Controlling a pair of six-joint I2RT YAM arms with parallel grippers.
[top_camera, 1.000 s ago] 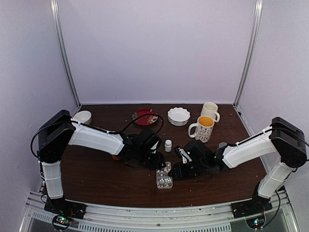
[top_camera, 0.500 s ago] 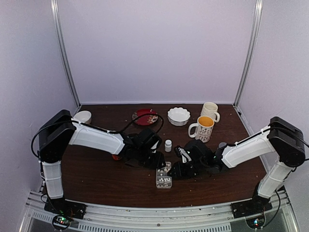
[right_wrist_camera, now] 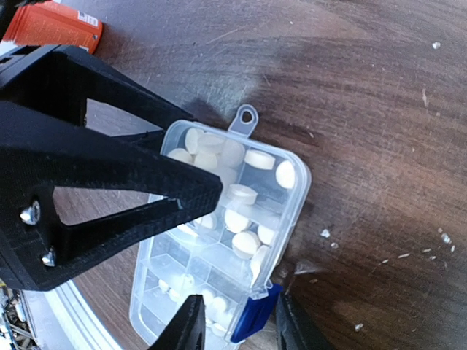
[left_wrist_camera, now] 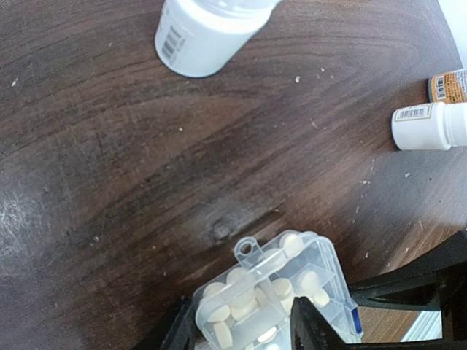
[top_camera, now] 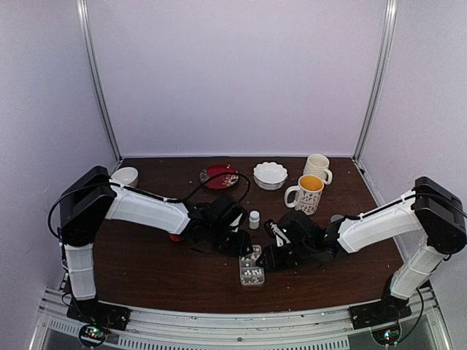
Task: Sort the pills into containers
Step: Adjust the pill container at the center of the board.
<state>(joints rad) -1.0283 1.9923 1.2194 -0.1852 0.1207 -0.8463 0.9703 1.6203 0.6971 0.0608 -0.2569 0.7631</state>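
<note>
The clear pill box (top_camera: pixel 250 268) lies flat on the dark table between both arms, its lid down and its containers holding beige pills (right_wrist_camera: pixel 241 240). My left gripper (left_wrist_camera: pixel 244 332) is open and straddles one end of the box (left_wrist_camera: pixel 273 281). One of its fingers (right_wrist_camera: pixel 208 188) rests on top of the lid and the other sits at the box's side edge. My right gripper (right_wrist_camera: pixel 237 328) is open at the other end, its jaws either side of the blue clasp (right_wrist_camera: pixel 252 321); one finger overlaps the box corner.
A white bottle (top_camera: pixel 254 219) stands just behind the grippers. An orange bottle (right_wrist_camera: pixel 55 25) and another small white bottle (left_wrist_camera: pixel 430 125) lie near the right arm. Two mugs (top_camera: pixel 306 193), a white bowl (top_camera: pixel 270 175), a red plate (top_camera: pixel 220 176) and a small bowl (top_camera: pixel 125 176) sit at the back.
Both grippers and the pill box have shifted very slightly to the right and toward the near edge. Both jaws stand about as wide as before.
</note>
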